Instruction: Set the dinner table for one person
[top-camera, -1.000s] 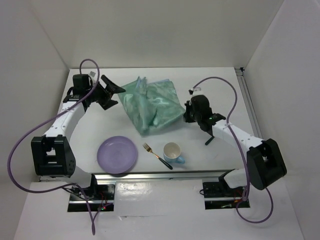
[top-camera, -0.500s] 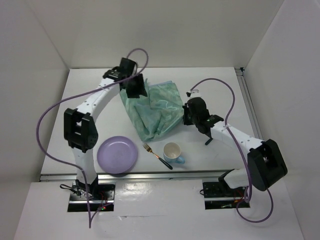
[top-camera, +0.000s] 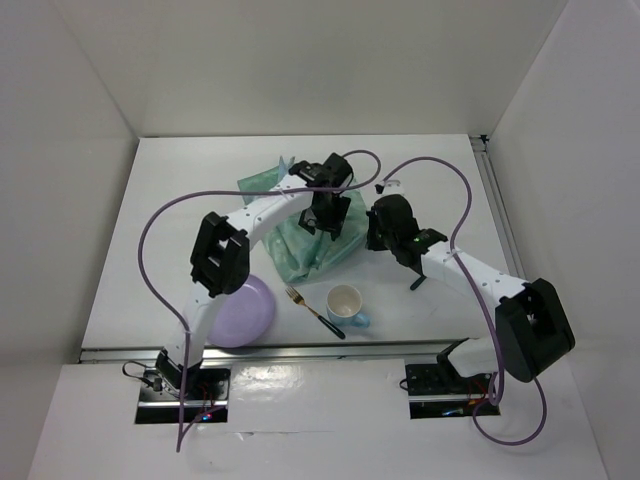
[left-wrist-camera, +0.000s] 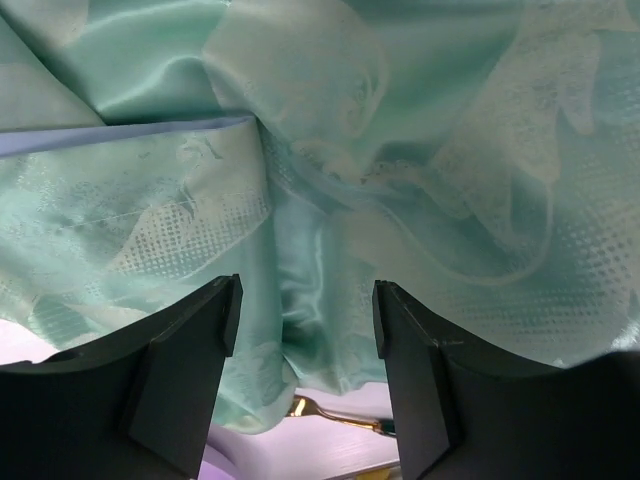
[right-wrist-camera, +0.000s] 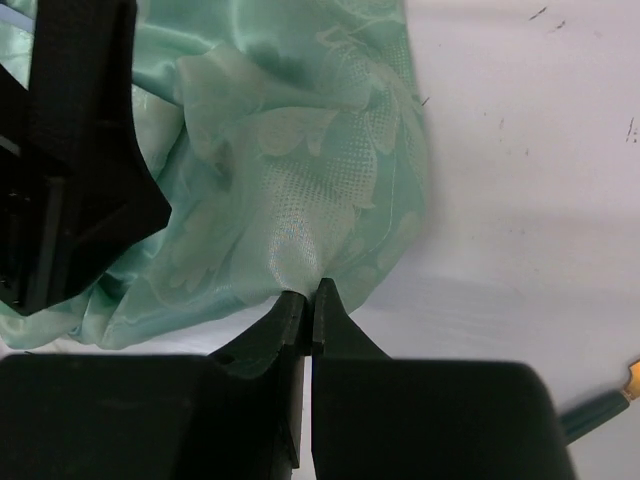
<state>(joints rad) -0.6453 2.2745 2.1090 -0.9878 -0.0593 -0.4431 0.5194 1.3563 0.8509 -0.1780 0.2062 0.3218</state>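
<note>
The crumpled teal patterned cloth mat (top-camera: 300, 215) lies mid-way across the white dinner table (top-camera: 180, 200). My left gripper (top-camera: 326, 216) hovers over the cloth's middle, open and empty; in the left wrist view the gripper (left-wrist-camera: 305, 292) has folds of the cloth (left-wrist-camera: 350, 150) between its spread fingers. My right gripper (top-camera: 372, 232) is shut on the cloth's right edge, and the pinch shows in the right wrist view (right-wrist-camera: 310, 296). A purple plate (top-camera: 250, 310), a gold fork (top-camera: 315, 310) and a white-and-blue mug (top-camera: 346, 303) sit near the front edge.
The left arm arches over the plate and hides part of it. The fork's tines (left-wrist-camera: 330, 412) show under the cloth's front edge. The left gripper's black body (right-wrist-camera: 60, 150) fills the left of the right wrist view. White walls enclose the table.
My left arm has swung from the table's far left across to the right and now hovers over the cloth's middle. The cloth has bunched up slightly. The right gripper has kept its hold.
</note>
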